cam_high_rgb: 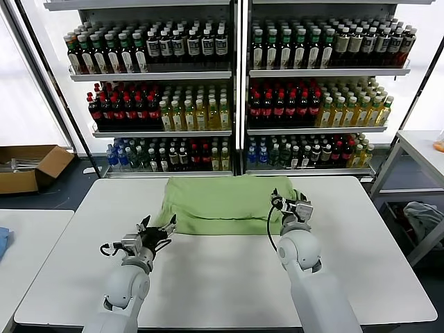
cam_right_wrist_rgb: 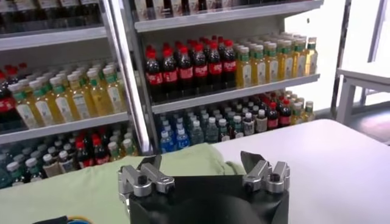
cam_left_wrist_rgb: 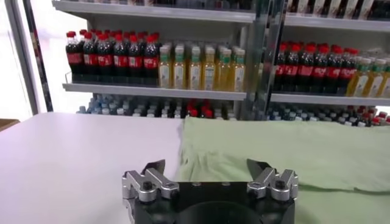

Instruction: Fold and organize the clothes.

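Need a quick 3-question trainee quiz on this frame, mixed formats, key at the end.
1. True or false: the left gripper is clamped on the folded light green fabric shirt.
2. The right gripper sits at which edge of the shirt? A) robot's right B) robot's left C) far edge
3. Fill in: the shirt lies on the white ___.
Key: 1 false, both grippers stand open; 2 A; 3 table.
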`<state>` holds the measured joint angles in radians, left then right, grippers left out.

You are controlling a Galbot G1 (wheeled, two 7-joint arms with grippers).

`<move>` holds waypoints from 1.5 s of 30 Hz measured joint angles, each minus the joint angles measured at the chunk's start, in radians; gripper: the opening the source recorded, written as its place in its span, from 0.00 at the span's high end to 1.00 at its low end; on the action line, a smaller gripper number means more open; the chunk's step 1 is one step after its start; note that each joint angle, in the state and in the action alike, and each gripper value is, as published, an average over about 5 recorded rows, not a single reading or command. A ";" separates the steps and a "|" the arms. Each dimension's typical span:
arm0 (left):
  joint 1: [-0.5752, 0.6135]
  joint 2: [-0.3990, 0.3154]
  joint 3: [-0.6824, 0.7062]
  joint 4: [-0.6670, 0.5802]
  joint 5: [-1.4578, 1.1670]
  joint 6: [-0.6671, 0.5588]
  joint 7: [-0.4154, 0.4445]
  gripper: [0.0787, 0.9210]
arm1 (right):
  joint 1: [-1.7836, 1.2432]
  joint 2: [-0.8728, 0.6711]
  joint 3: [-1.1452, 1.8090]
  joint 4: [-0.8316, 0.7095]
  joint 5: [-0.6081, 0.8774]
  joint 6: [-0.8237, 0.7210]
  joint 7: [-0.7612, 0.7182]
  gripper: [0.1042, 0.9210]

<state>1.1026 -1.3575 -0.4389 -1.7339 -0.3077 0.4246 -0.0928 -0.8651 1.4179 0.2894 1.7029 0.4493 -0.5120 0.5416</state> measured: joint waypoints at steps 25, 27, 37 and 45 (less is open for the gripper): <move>0.010 0.043 -0.010 -0.047 0.024 0.062 0.014 0.12 | -0.186 -0.114 0.021 0.111 -0.091 -0.065 -0.036 0.12; 0.006 0.045 -0.010 -0.041 0.024 0.066 0.015 0.12 | -0.187 -0.115 0.021 0.104 -0.094 -0.066 -0.036 0.12; -0.016 0.062 0.003 0.002 0.029 0.084 0.014 0.12 | -0.186 -0.109 0.020 0.064 -0.101 -0.068 -0.035 0.12; -0.031 0.077 0.011 0.024 0.031 0.116 0.018 0.12 | -0.188 -0.105 0.019 0.043 -0.105 -0.070 -0.030 0.12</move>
<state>1.0713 -1.2808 -0.4282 -1.7102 -0.2768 0.5401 -0.0751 -1.0526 1.3134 0.3086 1.7458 0.3444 -0.5818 0.5116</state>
